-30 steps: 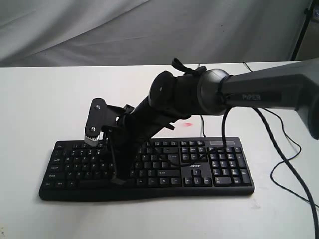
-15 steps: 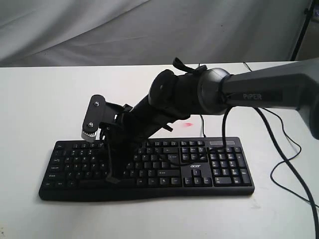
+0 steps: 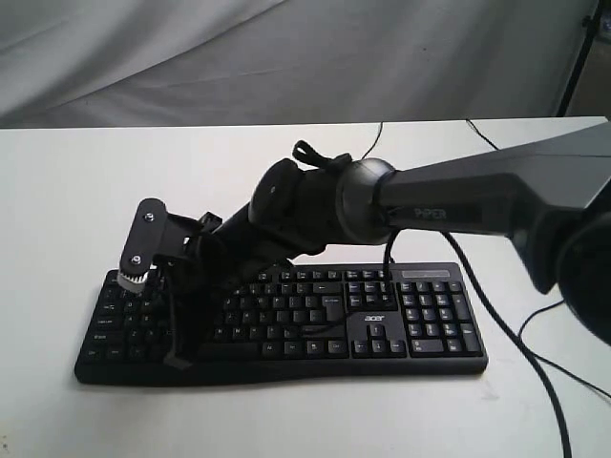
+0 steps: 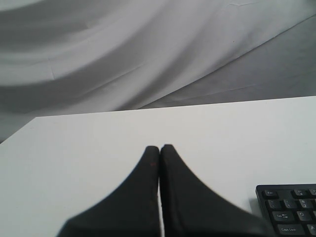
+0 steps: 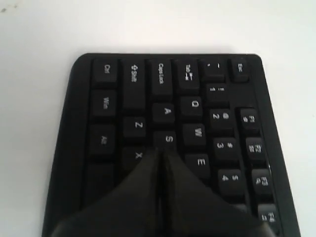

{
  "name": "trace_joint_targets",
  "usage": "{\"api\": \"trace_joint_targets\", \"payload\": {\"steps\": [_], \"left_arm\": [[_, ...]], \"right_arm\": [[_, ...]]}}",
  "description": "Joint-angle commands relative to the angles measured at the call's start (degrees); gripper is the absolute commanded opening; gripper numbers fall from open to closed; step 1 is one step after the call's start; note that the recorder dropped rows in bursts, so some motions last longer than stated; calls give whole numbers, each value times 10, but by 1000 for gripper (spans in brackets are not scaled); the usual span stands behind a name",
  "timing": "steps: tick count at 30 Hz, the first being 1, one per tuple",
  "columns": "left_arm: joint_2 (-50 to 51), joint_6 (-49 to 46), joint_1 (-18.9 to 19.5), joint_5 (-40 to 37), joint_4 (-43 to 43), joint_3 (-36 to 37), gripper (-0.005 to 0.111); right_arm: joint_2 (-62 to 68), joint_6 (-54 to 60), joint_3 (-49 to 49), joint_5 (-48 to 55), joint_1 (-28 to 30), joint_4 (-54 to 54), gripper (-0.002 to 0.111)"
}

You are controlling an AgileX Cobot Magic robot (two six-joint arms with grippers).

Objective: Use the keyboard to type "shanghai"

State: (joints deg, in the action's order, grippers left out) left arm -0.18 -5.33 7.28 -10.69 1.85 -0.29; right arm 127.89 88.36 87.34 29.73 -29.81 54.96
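– Logging item one, keyboard (image 3: 382, 324): where did it lie?
– Flat on the white table (image 3: 76, 191), toward the near edge, about centre. Black, white legends, number pad at the right end, acer logo (image 3: 378, 311) beside the pad.
– Item two, right gripper (image 3: 177, 359)?
– Carried on the arm (image 3: 477, 191) that reached in from the right, across the keyboard to its left end. It pointed down at the keys with its jaws together and nothing between them. In the right wrist view the tips (image 5: 157, 158) sat at the S key (image 5: 168, 139), with the X key (image 5: 138, 155) just beside them. Whether they pressed the S key could not be told.
– Item three, left gripper (image 4: 159, 148)?
– Seen in the left wrist view only. Jaws were together, holding nothing. It hung over bare table to the left of the keyboard and apart from it; one corner of the keyboard showed nearby.
– Surroundings?
– Grey cloth (image 3: 286, 57) hung behind the table's far edge.
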Motion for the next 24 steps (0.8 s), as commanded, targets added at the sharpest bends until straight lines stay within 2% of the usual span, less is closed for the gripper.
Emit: {"api": "trace_joint_targets", "payload": {"steps": [1,12,24], "left_arm": [[2,2,-2,2,0,3,1],[2,2,-2,2,0,3,1],[2,2,-2,2,0,3,1]], "right_arm": [[13,-22,31,5,-11,4,0],[59,-75,111,27,-17,-32,0],[61,-77,114,18,-22,-31,0]]}}
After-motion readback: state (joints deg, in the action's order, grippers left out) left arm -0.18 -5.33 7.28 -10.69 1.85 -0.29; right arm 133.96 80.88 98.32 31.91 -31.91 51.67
